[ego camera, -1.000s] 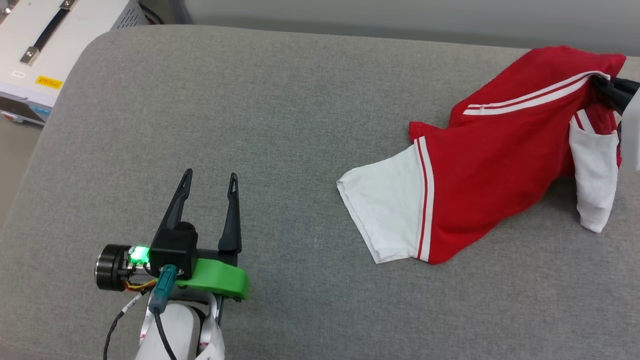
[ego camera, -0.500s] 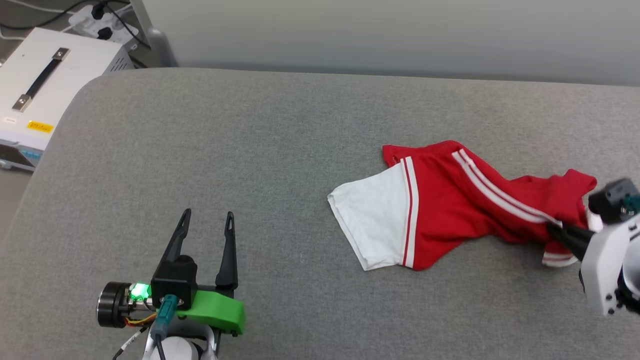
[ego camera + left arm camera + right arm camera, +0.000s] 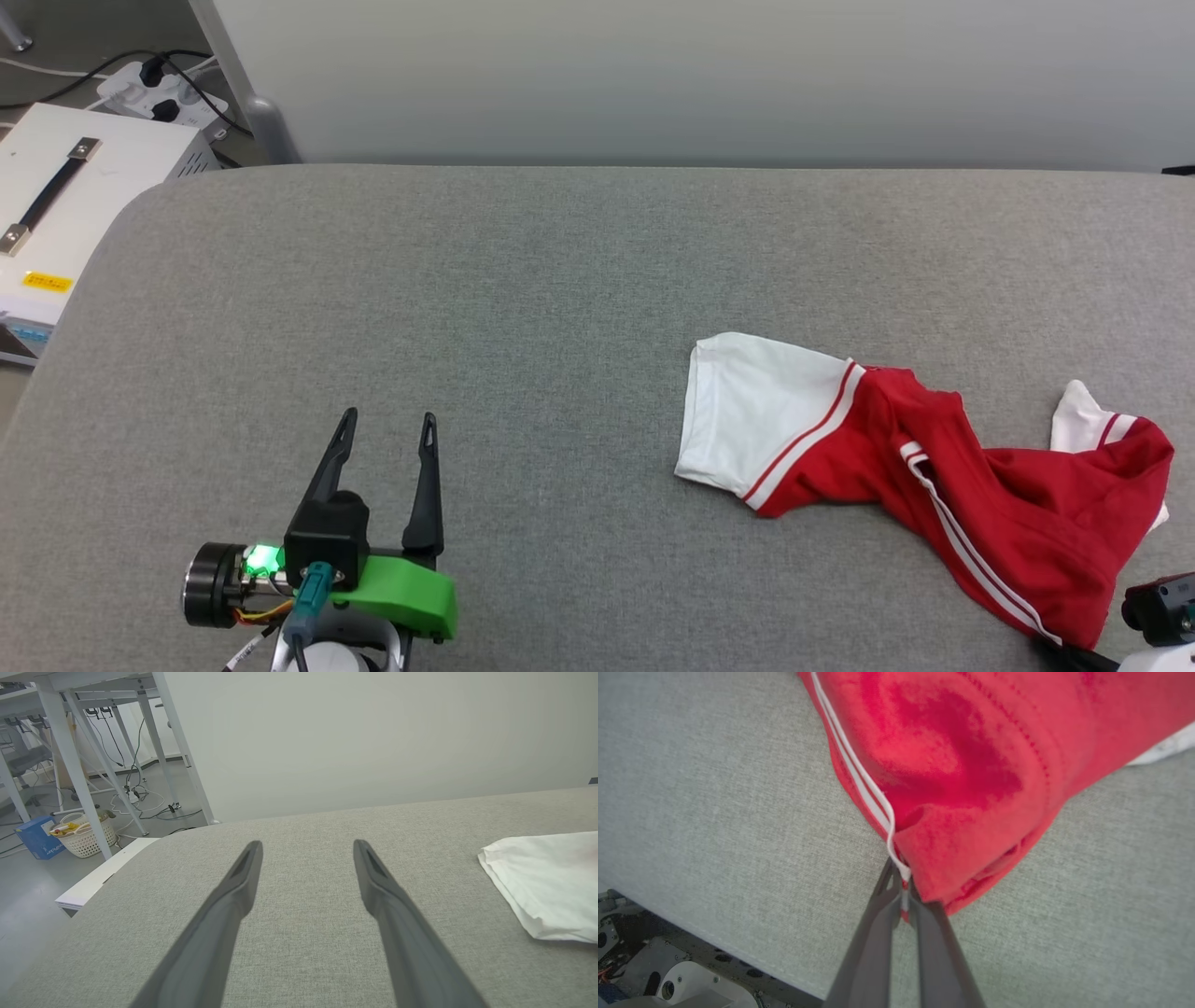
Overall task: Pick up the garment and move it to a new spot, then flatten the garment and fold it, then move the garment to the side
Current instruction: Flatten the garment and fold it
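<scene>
Head view shows the garment (image 3: 1018,523) lying crumpled on the right part of the grey cushioned surface (image 3: 523,308), toward its near edge. Its long axis runs slantwise: one white sleeve (image 3: 756,411) lies flat and points left and away, while the red body bunches toward the near right corner. A second bit of white sleeve pokes up behind the red folds at the far right. A double white stripe runs along the red cloth toward that near corner.

In the right wrist view, the right gripper (image 3: 900,882) has its fingers pressed together on the edge of the red cloth, right where the white stripe ends. The cloth around it rests on the surface.

The left gripper (image 3: 387,415) sits well apart from the shirt at the lower left, fingers spread with nothing between them.

On the floor in the left wrist view, a white basket (image 3: 86,837) holds yellowish odds and ends that are too small to tell. A blue box (image 3: 39,836) stands just beside it.
</scene>
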Controlling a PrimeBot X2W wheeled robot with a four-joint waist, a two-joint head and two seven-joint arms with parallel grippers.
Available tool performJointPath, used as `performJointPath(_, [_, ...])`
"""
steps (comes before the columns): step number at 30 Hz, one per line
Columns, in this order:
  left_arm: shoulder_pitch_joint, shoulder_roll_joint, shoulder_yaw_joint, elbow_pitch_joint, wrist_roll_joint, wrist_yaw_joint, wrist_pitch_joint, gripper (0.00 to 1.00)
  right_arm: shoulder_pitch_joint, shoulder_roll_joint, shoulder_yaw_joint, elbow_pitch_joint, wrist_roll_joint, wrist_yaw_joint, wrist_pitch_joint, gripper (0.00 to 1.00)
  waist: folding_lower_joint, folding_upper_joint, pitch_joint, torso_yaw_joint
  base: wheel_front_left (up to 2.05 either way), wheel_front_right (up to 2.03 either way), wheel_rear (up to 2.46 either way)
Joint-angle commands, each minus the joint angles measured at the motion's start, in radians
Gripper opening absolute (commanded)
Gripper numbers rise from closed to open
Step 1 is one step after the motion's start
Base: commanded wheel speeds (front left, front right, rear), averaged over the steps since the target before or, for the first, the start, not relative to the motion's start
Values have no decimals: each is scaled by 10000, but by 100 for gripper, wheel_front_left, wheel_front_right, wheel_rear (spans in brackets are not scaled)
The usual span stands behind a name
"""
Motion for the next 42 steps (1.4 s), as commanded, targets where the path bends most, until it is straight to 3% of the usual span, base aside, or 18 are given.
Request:
performJointPath(1, [206,21,21,48,7,4,-57,100,152,148,-234,82,-275,-7,-191,0,1,0,-14,-37,0,0,0])
performJointPath(2, [228,27,27,59,10,1,-57,100,207,283,-518,121,-416,-7,-377,22,1,0,-34,-62,0,0,0])
performJointPath(3, [246,31,29,66,14,-2,-57,100,244,372,-729,117,-542,-7,-506,71,1,0,-54,-76,0,0,0])
performJointPath(4, [269,37,31,75,19,-5,-57,100,281,453,-976,33,-761,-7,-641,100,1,0,-90,-95,0,0,0])
performJointPath(12, [418,72,69,28,43,14,-57,100,947,734,-3356,-1889,-1827,-7,-743,100,1,0,-300,-236,0,0,0])
performJointPath(17, [436,64,61,-38,52,19,-57,100,1189,926,-4763,-3601,-2550,-7,-54,100,1,0,-267,-276,0,0,0])
performJointPath(23, [264,56,9,-90,84,-9,-57,100,407,757,-5527,-5005,-2960,-7,1137,100,1,0,-87,-196,0,0,0])
performJointPath(28, [11,62,-68,-148,124,-59,-57,100,-618,183,-5031,-5038,-2570,-7,2529,100,1,0,143,22,0,0,0])
performJointPath(33, [-213,59,-127,-250,156,-60,-57,100,-1424,-506,-4160,-4250,-1893,-7,4192,100,1,0,425,275,0,0,0])
performJointPath(39, [-400,10,-184,-331,138,-30,-57,100,-2006,-759,-3258,-2921,-1323,-7,5534,100,1,0,847,493,0,0,0])
performJointPath(42, [-547,-25,-224,-349,129,-25,-57,100,-2438,-642,-2969,-2237,-1328,-7,5545,100,1,0,1125,588,0,0,0])
